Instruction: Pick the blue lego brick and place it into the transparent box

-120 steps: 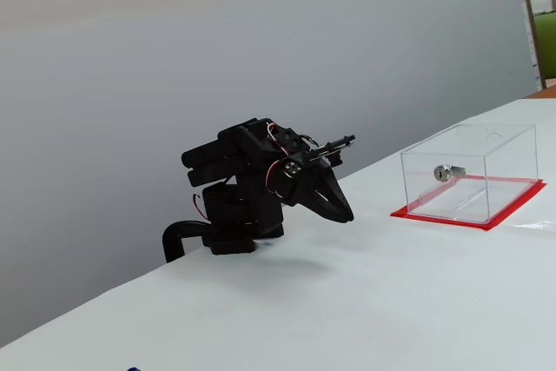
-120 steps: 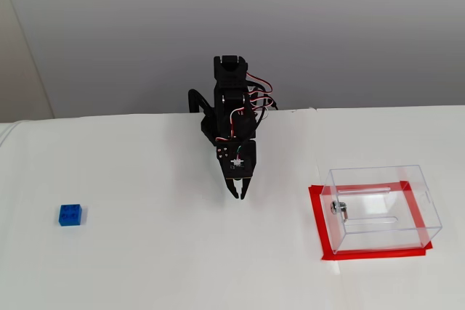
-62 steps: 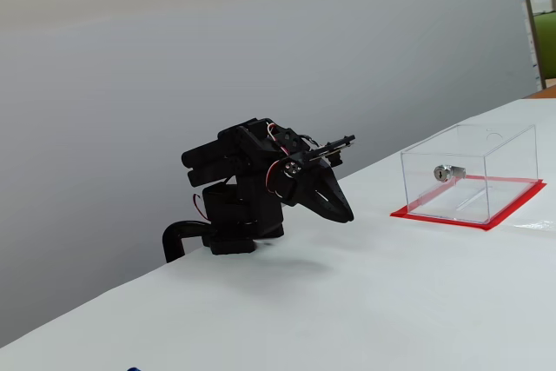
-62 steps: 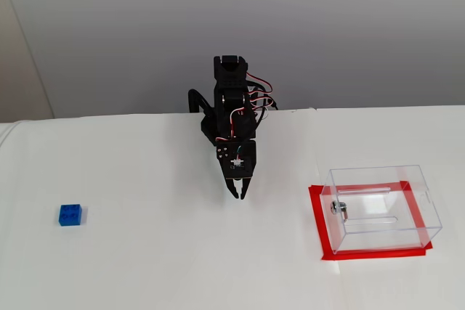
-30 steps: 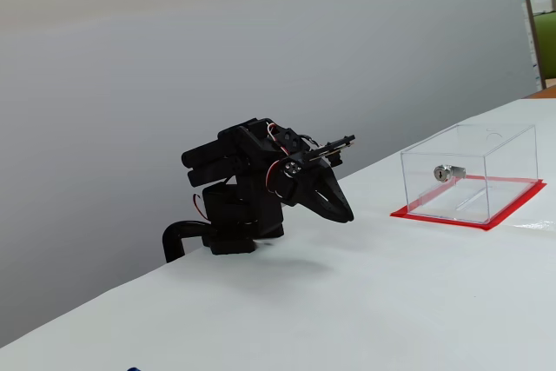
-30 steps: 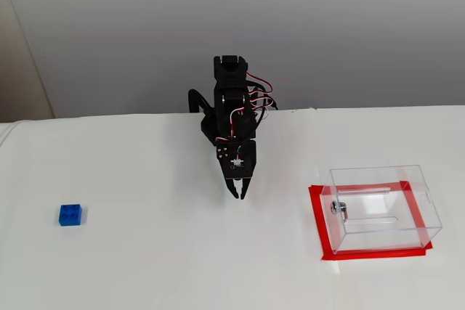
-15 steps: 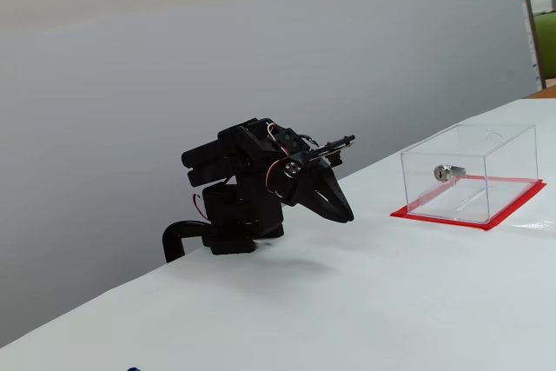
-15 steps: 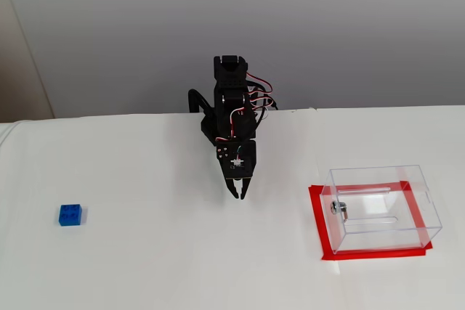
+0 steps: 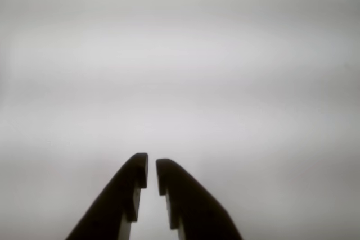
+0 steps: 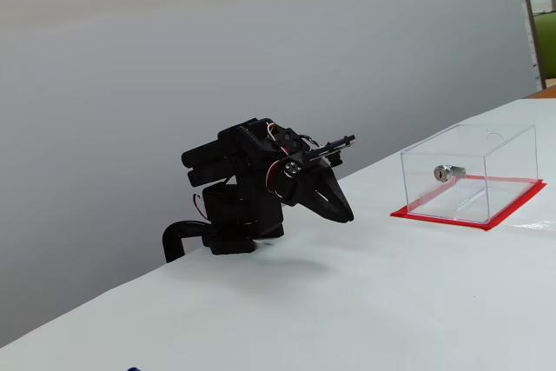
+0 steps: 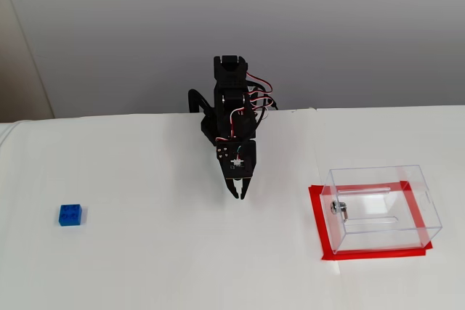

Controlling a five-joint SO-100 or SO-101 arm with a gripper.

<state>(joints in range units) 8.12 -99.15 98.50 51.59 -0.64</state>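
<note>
The blue lego brick (image 11: 70, 215) lies on the white table at the far left in a fixed view. The transparent box (image 11: 378, 231) with its red base edge stands at the right, a silver lock (image 11: 338, 207) on its left wall; in both fixed views it holds nothing else (image 10: 504, 149). My black gripper (image 11: 237, 194) hangs folded near the arm's base, between brick and box and well away from both. Its tip (image 10: 347, 215) points down just above the table. In the wrist view the gripper (image 9: 152, 167) is shut, only a thin slit between its fingers, over bare white surface.
The arm's base (image 11: 229, 92) is clamped at the table's far edge against a grey wall. Red tape (image 10: 443, 218) frames the box's footprint. White tabletop (image 11: 160, 266) stretches between the brick, the arm and the box.
</note>
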